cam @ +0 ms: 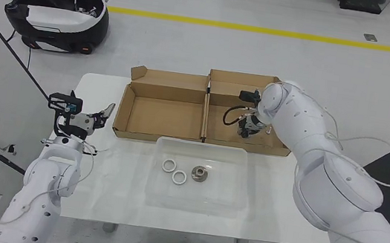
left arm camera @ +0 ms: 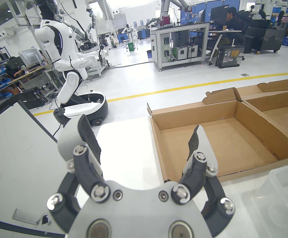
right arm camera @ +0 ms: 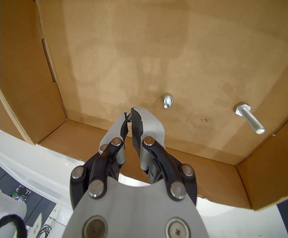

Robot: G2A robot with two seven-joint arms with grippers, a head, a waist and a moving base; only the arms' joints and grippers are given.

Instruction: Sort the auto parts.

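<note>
1. While the other arm is working, the left gripper [left arm camera: 139,135] is hovering by the left edge of the white tabletop [cam: 119,178]. Its jaws are spread wide and carrying nothing, and it is probably idling.
2. Next to it, the left brown cardboard box [cam: 163,109] is sitting with a bare floor, seemingly reserved for one kind of part.
3. Toward the tabletop's front edge, the clear plastic tray [cam: 223,189] is holding two white rings [cam: 168,166] and a grey metal hub [cam: 199,174], apparently not yet sorted.
4. Over the floor of the right brown cardboard box [cam: 222,118], the right gripper [right arm camera: 130,115] is pinching a small dark threaded screw [right arm camera: 129,117] at its very tips. Its jaws are narrowed to a sliver, likely to release the screw among the fasteners.
5. On that floor, a short silver bolt [right arm camera: 166,102] is lying near the tips, and a long silver hex bolt [right arm camera: 248,117] is lying farther off.
</note>
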